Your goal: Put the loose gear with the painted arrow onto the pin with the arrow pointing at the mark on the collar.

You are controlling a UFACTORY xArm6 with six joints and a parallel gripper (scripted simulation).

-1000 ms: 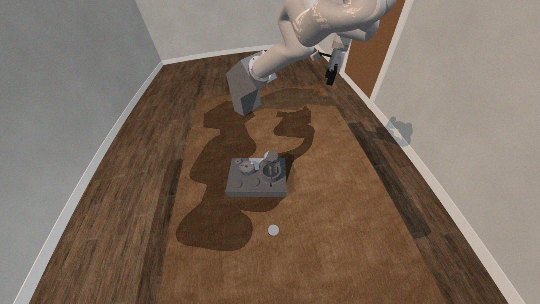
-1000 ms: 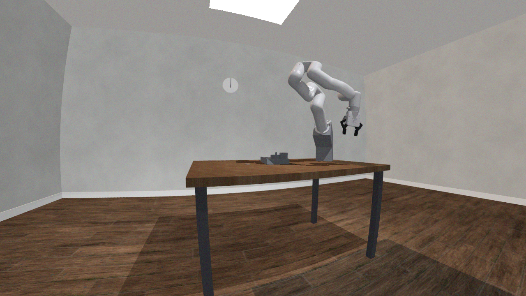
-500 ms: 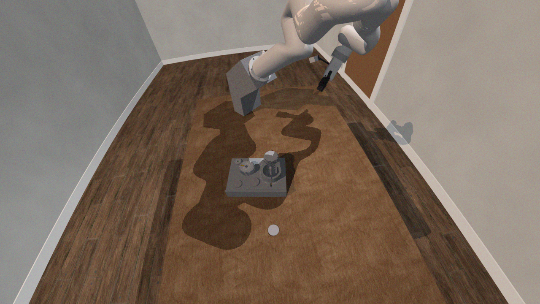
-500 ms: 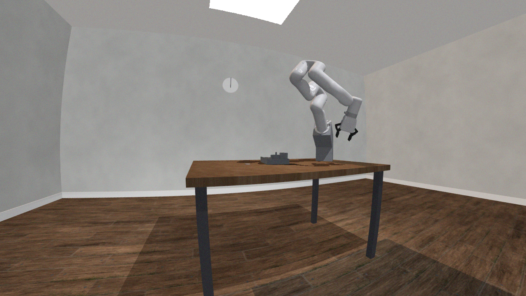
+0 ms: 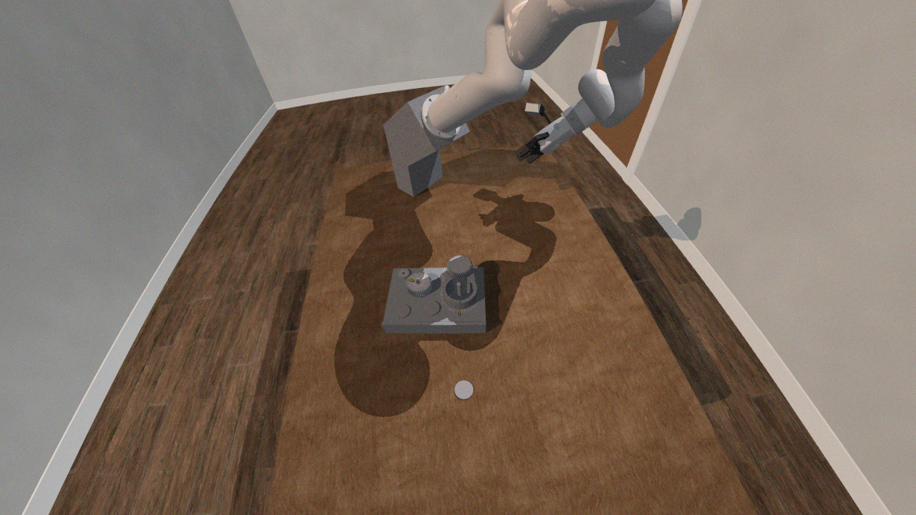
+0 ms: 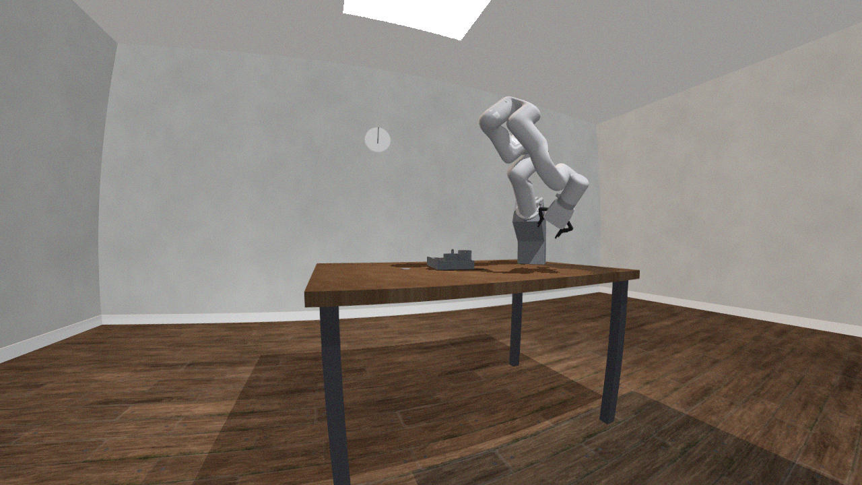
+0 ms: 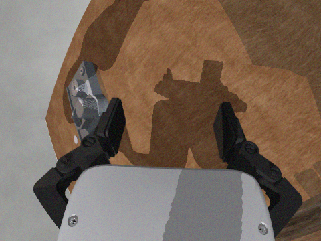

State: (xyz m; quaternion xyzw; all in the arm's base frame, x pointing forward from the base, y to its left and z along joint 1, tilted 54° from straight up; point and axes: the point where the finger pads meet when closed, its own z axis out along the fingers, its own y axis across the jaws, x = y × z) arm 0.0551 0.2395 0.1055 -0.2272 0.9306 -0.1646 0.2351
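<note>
The grey timing case (image 5: pixel 435 300) sits on the middle of the table. On its right half an upright pin (image 5: pixel 459 289) rises from a round collar with a small yellow mark (image 5: pixel 460 313) at its near edge. A tall gear stands just behind the pin. A smaller gear with a yellow painted mark (image 5: pixel 418 282) lies on the case's left half. My gripper (image 5: pixel 530 151) is open and empty. It hangs high above the table's far right, well away from the case. The wrist view shows the open fingers and the case far off at the left (image 7: pixel 87 100).
A small white disc (image 5: pixel 463 389) lies on the table in front of the case. The robot's grey base (image 5: pixel 413 150) stands at the table's far end. The exterior view shows the case (image 6: pixel 450 261) and the gripper (image 6: pixel 553 225) beside the base.
</note>
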